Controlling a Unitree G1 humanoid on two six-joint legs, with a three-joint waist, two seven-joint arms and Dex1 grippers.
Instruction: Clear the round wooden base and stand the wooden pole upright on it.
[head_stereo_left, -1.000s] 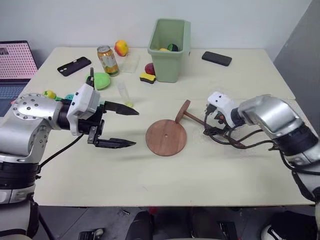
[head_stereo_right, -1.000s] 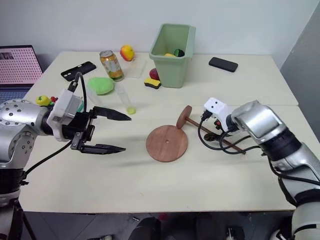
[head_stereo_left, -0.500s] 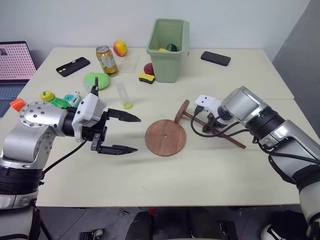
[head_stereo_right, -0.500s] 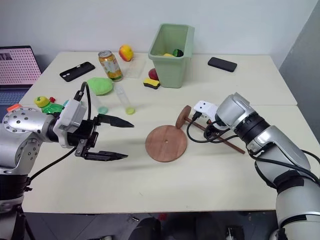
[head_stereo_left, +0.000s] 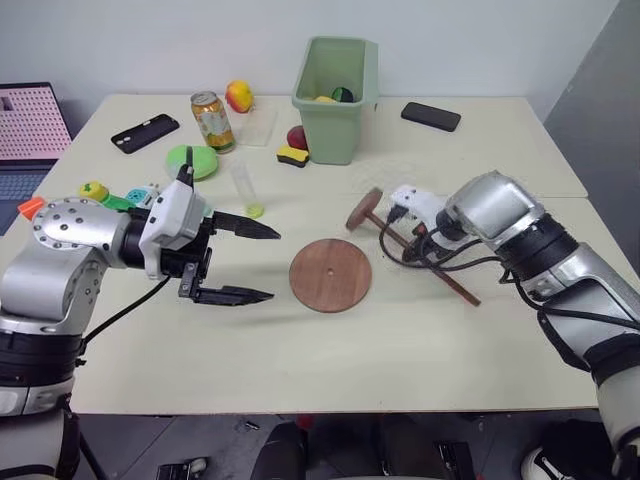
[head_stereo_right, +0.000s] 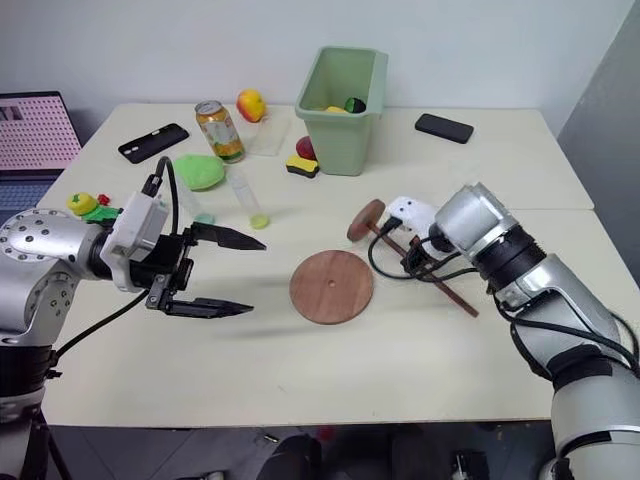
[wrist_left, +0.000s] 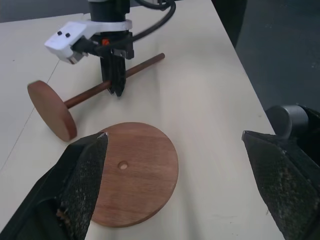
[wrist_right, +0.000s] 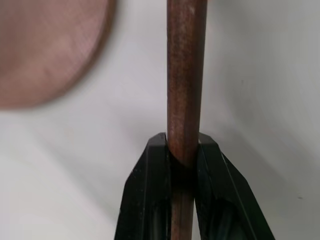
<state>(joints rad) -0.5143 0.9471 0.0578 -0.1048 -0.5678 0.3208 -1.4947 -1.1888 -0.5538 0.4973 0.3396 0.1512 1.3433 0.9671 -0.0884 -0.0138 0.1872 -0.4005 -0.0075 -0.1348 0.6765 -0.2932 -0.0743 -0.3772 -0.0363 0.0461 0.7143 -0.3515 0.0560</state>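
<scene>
The left gripper (head_stereo_left: 243, 262) is held wide open beside the round wooden base (head_stereo_left: 330, 275), holding nothing — probably kept ready to steady the disc. The base lies flat and bare on the table (head_stereo_left: 300, 360), its centre hole exposed, so clearing appears done. Just beyond, the wooden pole (head_stereo_left: 420, 258) is clamped mid-rod by the closed right gripper (wrist_left: 114, 88), disc end raised — presumably for tipping it upright.

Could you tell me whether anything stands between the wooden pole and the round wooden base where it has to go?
Nothing visible does. The right tool is shut on the wooden pole, and bare table separates it from the round wooden base, whose top is clear.
</scene>
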